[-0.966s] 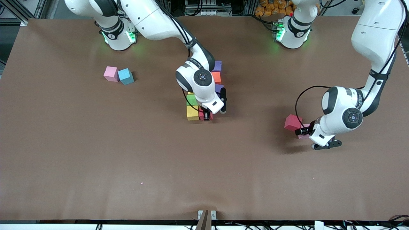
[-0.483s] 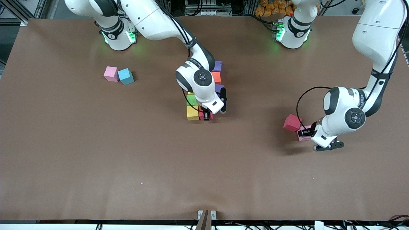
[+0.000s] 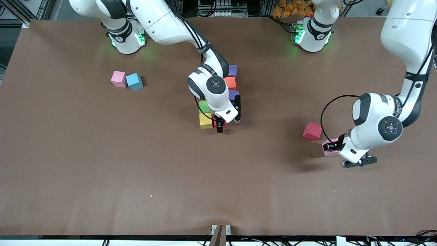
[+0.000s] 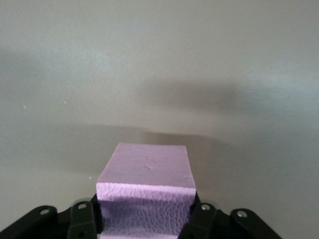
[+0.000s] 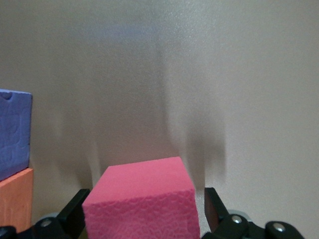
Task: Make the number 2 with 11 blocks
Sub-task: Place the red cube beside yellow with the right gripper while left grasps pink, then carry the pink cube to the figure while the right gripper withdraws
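The number 2 [image 3: 231, 82] sits mid-table, unfinished and half hidden under the right arm. We can make out a purple cube [image 3: 233, 70] farthest from the front camera. An orange cube [image 3: 231, 82] and another purple one come next, then a green cube [image 3: 205, 106], and a yellow cube [image 3: 206, 120] in the nearest row. Beside the yellow one is a red cube [image 5: 139, 199], matte and pebbled, which looks square to its row.

The risk sits right there. The right gripper [image 3: 220, 128] straddles that red cube with its fingers spread, one finger close against a face. If it lifts off at a slant, it could drag the light foam out of line or nudge the yellow neighbour.

Toward the left arm's end, the left gripper [image 3: 330, 147] pinches a pink cube [image 4: 144, 169] low on its sides, over the table [image 3: 102, 164]. It is just beside a loose red cube [image 3: 312, 131]. Foam gives under a pinch, so the cube may twist on the way over and land crooked — and two arms crowding one digit invites a bump.

A pink block [image 3: 118, 78] and a blue block [image 3: 134, 81] wait, touching, toward the right arm's end.
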`<control>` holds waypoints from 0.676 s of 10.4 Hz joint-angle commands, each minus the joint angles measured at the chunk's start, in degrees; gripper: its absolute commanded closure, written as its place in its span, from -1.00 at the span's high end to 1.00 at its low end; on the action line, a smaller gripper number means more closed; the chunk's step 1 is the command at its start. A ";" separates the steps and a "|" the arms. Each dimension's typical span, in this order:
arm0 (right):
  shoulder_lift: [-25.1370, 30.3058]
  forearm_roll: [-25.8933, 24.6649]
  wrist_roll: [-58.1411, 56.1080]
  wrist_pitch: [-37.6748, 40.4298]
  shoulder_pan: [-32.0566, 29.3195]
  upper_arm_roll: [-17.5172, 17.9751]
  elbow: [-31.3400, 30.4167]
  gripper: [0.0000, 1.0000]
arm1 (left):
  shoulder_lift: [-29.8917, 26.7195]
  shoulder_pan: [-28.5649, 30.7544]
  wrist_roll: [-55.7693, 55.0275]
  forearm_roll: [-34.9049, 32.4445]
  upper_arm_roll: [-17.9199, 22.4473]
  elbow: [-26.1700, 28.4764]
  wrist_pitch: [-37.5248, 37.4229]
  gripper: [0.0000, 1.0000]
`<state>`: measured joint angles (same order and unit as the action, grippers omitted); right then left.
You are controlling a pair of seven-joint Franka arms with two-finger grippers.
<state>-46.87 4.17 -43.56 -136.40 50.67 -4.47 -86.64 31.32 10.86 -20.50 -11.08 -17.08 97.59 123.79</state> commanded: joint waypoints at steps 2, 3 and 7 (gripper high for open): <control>0.37 1.01 -0.21 -0.10 -0.05 -0.10 -0.02 1.00 | 0.50 -5.48 -9.43 0.09 0.12 -5.22 -4.26 -0.15; 0.72 1.01 -0.21 0.17 -0.05 -0.19 -0.02 1.00 | 0.41 -7.67 -14.86 0.62 0.12 -5.22 -4.26 -0.14; 3.44 1.10 -0.12 2.54 -0.57 -0.19 -1.34 1.00 | 1.02 -16.47 -38.23 1.06 0.12 -4.87 -4.17 -0.11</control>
<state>-45.94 4.29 -43.56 -135.37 50.59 -4.73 -86.47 31.75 -3.93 -52.61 -10.92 -17.51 93.49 120.68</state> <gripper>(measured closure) 0.000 0.405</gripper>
